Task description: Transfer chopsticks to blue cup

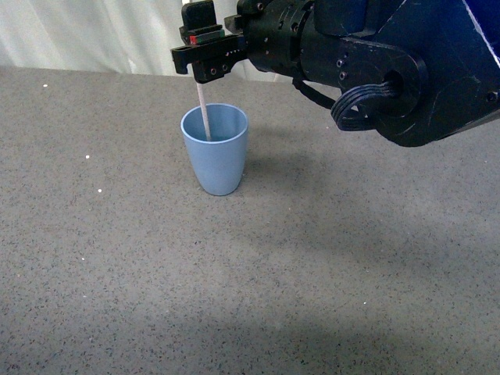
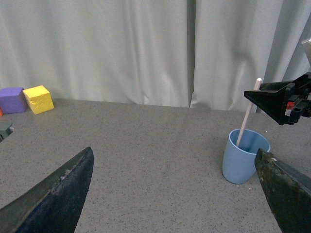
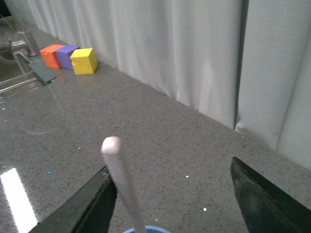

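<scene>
Since the chopstick already stands tip-down inside the blue cup on the counter, with the right tool spread open around its top, the release step seems done, and the next move calls for lifting straight clear.

no readable text, label, brand, number or sign shows in any of the views.

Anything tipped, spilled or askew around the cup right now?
Nothing stands out. The light-blue plastic cup stands upright, and the thin cream-white chopstick leans inside it, its top end between the fingers of the open right gripper.
</scene>
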Tool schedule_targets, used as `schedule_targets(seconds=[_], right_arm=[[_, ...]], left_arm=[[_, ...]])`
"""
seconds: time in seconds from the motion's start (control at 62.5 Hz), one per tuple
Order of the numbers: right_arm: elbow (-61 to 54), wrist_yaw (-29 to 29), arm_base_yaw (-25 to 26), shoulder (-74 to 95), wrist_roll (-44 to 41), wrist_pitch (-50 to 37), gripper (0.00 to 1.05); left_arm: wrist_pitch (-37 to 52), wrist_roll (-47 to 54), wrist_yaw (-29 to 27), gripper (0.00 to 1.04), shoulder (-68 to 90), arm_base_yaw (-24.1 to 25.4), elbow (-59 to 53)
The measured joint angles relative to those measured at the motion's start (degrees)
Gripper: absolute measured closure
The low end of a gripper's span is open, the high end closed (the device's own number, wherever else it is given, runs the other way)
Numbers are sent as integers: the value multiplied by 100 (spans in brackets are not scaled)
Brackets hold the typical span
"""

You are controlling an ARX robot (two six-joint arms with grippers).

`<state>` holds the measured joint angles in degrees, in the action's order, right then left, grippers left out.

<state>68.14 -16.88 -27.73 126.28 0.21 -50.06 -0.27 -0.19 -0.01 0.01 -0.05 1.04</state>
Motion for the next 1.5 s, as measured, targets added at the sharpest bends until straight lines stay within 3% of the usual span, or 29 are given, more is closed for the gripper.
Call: schedule_targets(seconds=[0.144, 0.192, 0.32, 0.384, 0.736, 1.376, 1.504], right_arm=[[-13, 385, 31, 0, -90, -26, 11], [-20, 525, 37, 0, -81, -76, 8], [-1071, 3429, 68, -468, -85, -1333, 29], [-1751, 3939, 254, -931, -81, -1655, 40], [-4597, 3134, 1300, -3169, -83, -2122, 104], [-6419, 2175, 2275, -6673, -81, -442, 104], [-6568, 1722, 2677, -7311, -81, 37, 104]], left_arm=[[0, 0, 0, 7, 0, 0, 0], [0, 0, 0, 7, 0, 0, 0], [0, -2, 0, 7, 0, 0, 0], [0, 0, -4, 7, 0, 0, 0], [0, 0, -2, 7, 0, 0, 0], [0, 0, 0, 7, 0, 0, 0], [0, 0, -2, 7, 0, 0, 0]])
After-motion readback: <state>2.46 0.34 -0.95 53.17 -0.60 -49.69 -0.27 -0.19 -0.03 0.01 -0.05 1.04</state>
